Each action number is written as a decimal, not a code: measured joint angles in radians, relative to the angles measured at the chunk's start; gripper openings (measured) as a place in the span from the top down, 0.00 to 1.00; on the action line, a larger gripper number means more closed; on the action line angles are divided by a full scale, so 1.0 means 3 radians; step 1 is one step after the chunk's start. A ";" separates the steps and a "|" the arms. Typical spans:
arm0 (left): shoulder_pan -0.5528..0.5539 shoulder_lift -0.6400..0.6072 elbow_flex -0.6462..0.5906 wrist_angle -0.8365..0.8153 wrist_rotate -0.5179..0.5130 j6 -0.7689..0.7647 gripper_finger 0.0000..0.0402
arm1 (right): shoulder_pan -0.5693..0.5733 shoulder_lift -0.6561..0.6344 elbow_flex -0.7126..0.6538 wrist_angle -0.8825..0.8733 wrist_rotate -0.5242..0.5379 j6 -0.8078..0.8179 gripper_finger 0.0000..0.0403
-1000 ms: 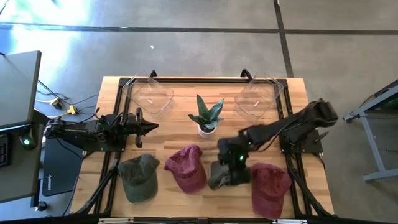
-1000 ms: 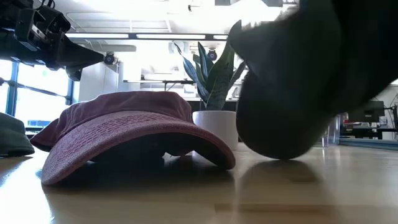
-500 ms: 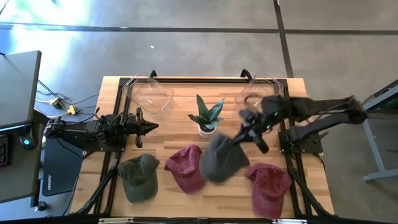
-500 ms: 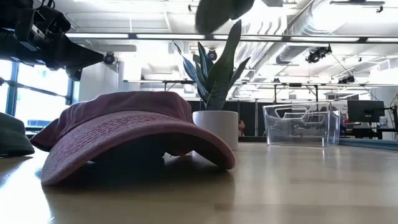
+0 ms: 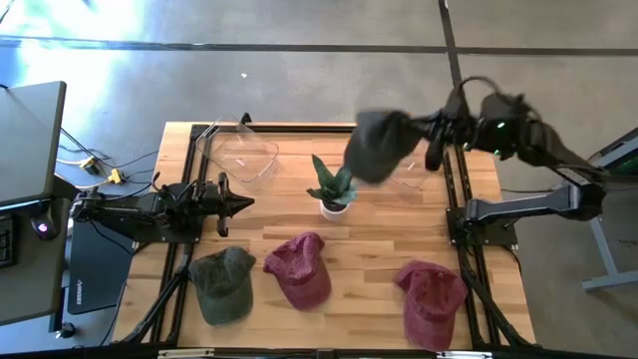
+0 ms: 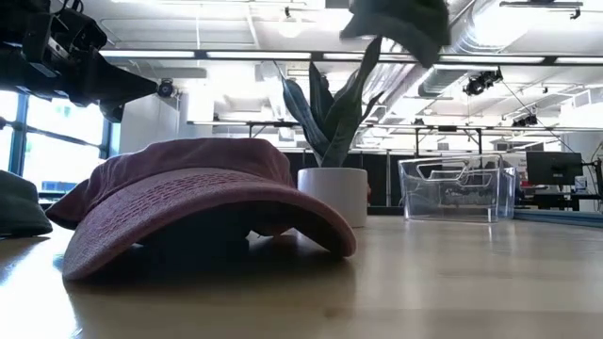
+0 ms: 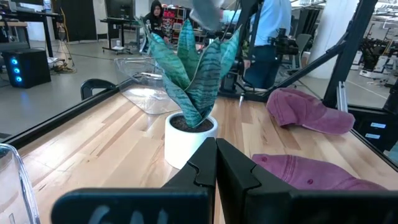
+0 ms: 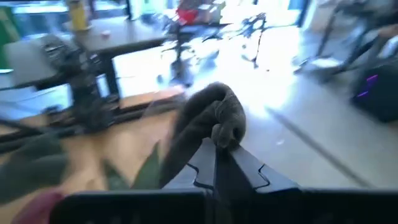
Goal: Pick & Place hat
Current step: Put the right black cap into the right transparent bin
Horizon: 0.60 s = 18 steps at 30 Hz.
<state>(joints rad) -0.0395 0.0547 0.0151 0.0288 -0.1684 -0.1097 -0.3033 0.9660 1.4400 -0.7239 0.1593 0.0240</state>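
Note:
A grey-green hat [image 5: 377, 146] hangs in the air over the table's far right part, beside the right clear bin [image 5: 411, 176]; my right gripper [image 5: 432, 142] is shut on it. In the low view the hat [image 6: 400, 23] shows high above the plant. In the right wrist view the hat [image 8: 208, 118] bunches just ahead of the fingers. My left gripper [image 5: 237, 204] is shut and empty at the table's left side, pointing toward the plant [image 7: 189, 68]. My right gripper pinches a bunched fold of the grey-green hat [image 8: 222, 132] between its two fingers [image 8: 244, 163]. It comes at the hat about level, from the table's right side. The hat is lifted clear of the table and sags away from the fingers toward the left.
Three other hats lie on the near half of the table: an olive one [image 5: 224, 282], a maroon one [image 5: 299, 269] and a second maroon one [image 5: 434, 299]. A potted plant [image 5: 332, 189] stands mid-table. A second clear bin [image 5: 239, 155] sits far left.
My right gripper has carried the grey-green hat up off the table from between the two maroon hats and swung it toward the far right corner, next to the right bin. The hat, on the table a second ago, now hangs clear. The left arm kept still.

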 joint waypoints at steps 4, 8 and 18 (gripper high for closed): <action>0.0000 0.0001 0.0000 0.0000 0.0000 0.0000 1.00 | -0.0198 0.0098 0.0313 -0.0361 0.0288 -0.0103 0.99; 0.0000 0.0000 0.0000 0.0000 0.0000 0.0000 1.00 | -0.0414 0.0239 0.0388 -0.1037 0.0646 -0.0090 0.99; 0.0000 0.0001 0.0000 -0.0001 0.0000 0.0000 1.00 | -0.0908 0.0371 -0.0100 -0.1313 0.0633 -0.0308 0.98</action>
<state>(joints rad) -0.0395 0.0550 0.0151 0.0286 -0.1684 -0.1097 -0.5757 1.0775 1.4100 -1.1176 0.3493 -0.0685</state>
